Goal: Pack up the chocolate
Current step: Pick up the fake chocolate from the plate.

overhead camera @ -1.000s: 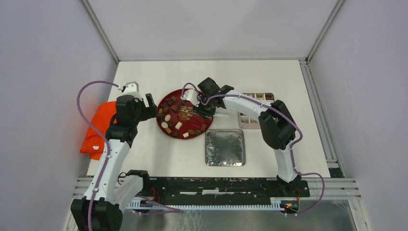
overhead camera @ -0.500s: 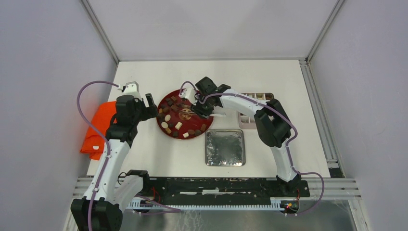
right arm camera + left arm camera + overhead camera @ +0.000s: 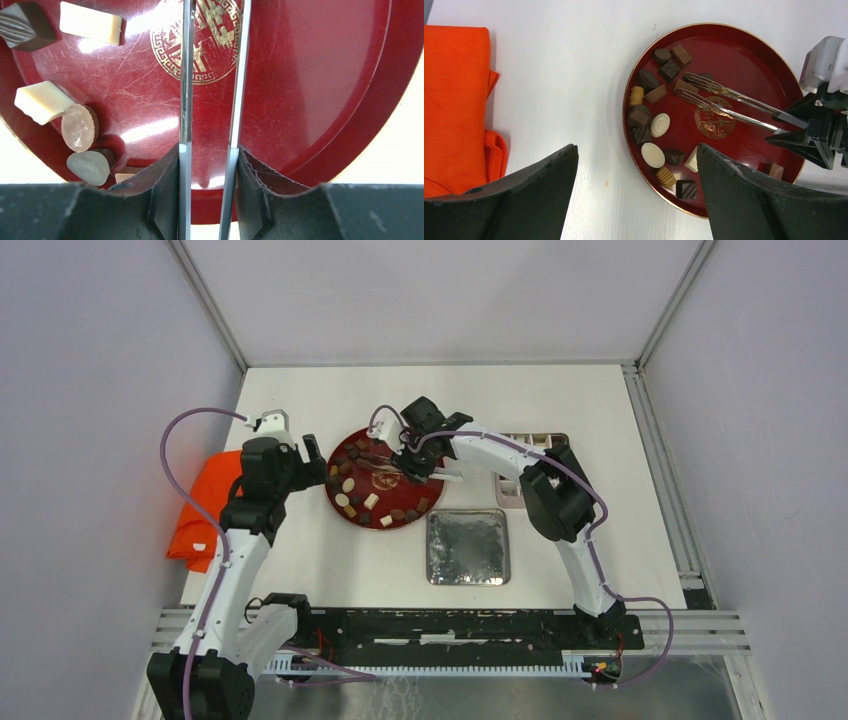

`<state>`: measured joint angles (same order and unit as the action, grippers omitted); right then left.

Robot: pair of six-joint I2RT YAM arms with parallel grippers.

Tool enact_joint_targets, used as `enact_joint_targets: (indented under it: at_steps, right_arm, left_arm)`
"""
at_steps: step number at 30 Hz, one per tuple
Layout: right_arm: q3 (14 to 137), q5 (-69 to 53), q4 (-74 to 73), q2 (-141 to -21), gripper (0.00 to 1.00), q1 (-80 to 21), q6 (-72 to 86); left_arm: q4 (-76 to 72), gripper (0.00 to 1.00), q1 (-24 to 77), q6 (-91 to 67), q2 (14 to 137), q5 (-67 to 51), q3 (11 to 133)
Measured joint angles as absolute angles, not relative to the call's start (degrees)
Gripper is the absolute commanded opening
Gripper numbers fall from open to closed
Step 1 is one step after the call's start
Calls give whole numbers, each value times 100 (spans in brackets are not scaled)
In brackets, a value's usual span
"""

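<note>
Seen from above, two robot arms rise from the near edge of a white worktop (image 3: pixel 330 550). Nearest them lies a square metal tray (image 3: pixel 431 546), apart from the other things and untouched. To the left, an orange cloth (image 3: pixel 205 510) lies at the worktop's edge. Beyond the tray sits a round dark-red plate (image 3: pixel 749 55) with a gold emblem at its centre. The chocolate (image 3: pixel 659 124), bite-size pieces in dark brown, light brown and cream, lies on the plate, mostly along its left and near sides. The left pincer (image 3: pixel 636 149) hangs above the plate's left edge, jaws wide and empty, probably parked so its camera watches the plate while keeping clear of the work. The right pincer (image 3: pixel 208 165) reaches in from the plate's right side, narrowed on the handles of metal tongs (image 3: pixel 186 75). The tool likely gives a finer, cleaner hold on small sweets than the broad fingers would. The tong tips lie either side of a brown piece (image 3: pixel 684 86) in the plate's far-left part; whether they grip it cannot be told. Right of the plate, partly hidden under the right arm, a pale box (image 3: pixel 560 436) with grid compartments stands on the worktop, its visible cells seemingly empty.
</note>
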<state>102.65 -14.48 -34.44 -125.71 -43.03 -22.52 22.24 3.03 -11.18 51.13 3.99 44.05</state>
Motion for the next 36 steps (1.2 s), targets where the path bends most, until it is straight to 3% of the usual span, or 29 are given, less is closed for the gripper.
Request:
enact_joint_targets:
  at_steps: [6, 9, 16, 23, 30, 36]
  right_arm:
    - [10289, -1459, -3479, -12656, 8, -4303, -2244]
    - [10289, -1483, -3474, -12652, 0, -4303, -2252]
    - [9684, -1671, -3428, -12007, 0, -4233, -2318]
    - [8348, -2335, -3332, -10328, 0, -3739, -2685]
    - [6788, -2967, -3441, -8460, 0, -2464, -3201]
    - [5999, -3041, -3651, -7546, 0, -1107, -3424]
  left_arm:
    - [2224, 93, 303, -1118, 5142, 399, 4405]
    - [2224, 93, 303, -1118, 5153, 399, 4405]
    - [2224, 93, 303, -1118, 5170, 399, 4405]
    - [2224, 93, 303, -1118, 5168, 399, 4405]
    - [2224, 93, 303, -1118, 5098, 399, 4405]
    - [2226, 94, 303, -1118, 5083, 397, 4405]
